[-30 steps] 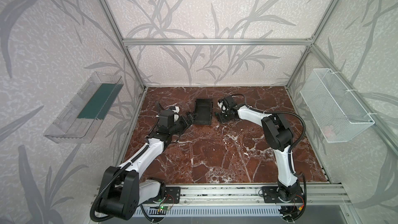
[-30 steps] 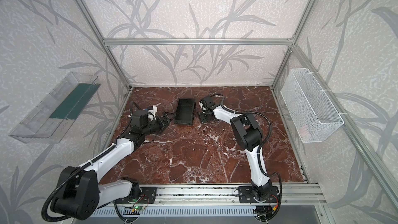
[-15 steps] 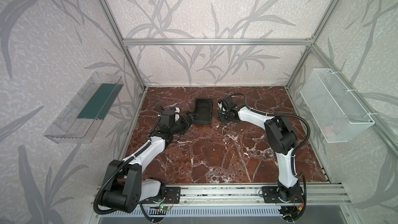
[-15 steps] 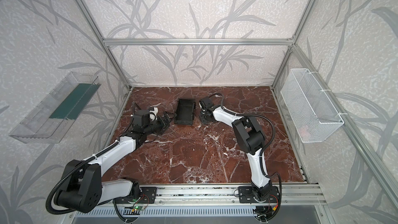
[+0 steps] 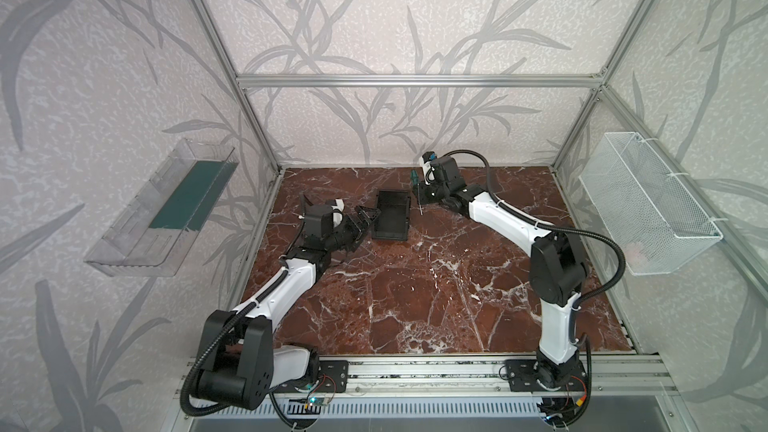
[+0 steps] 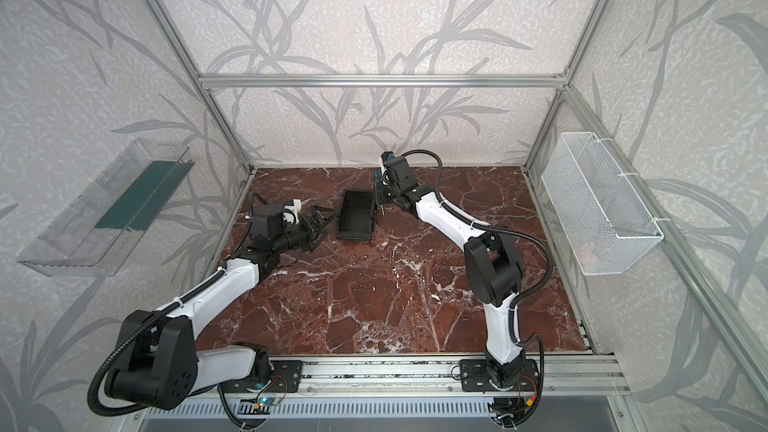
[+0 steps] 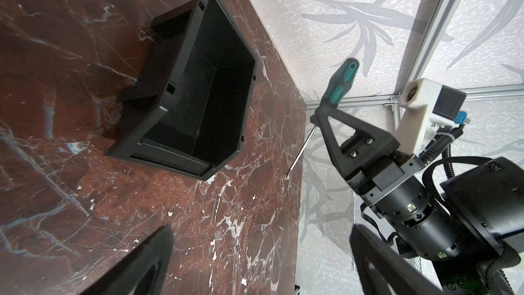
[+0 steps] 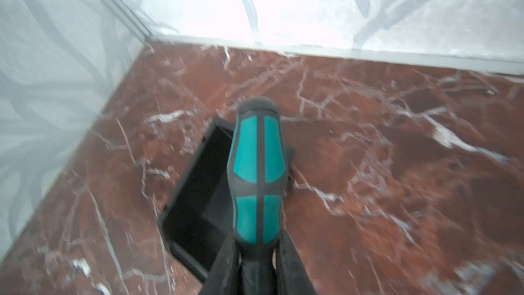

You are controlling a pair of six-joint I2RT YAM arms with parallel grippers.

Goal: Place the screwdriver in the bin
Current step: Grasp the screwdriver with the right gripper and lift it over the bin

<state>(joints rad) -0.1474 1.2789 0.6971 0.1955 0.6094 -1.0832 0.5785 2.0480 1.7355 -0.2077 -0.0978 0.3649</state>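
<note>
The screwdriver (image 5: pixel 414 179) has a green-and-black handle and a thin shaft. My right gripper (image 5: pixel 420 193) is shut on it where handle meets shaft. It hangs nearly upright, handle up, tip just above the marble, close beside the right wall of the bin (image 5: pixel 390 218). The black bin is open-topped with nothing in it. In the right wrist view the screwdriver's handle (image 8: pixel 256 171) sticks out past the jaws over the bin's edge (image 8: pixel 195 194). My left gripper (image 5: pixel 368 218) rests open just left of the bin, and its fingers (image 7: pixel 153 265) hold nothing.
A white wire basket (image 5: pixel 648 205) hangs on the right wall. A clear shelf (image 5: pixel 166 209) hangs on the left wall. The back wall and its aluminium frame stand close behind the right gripper. Open marble floor lies toward the front.
My right gripper has shut on the screwdriver and lifted it off the marble beside the bin. The left arm has barely moved.
</note>
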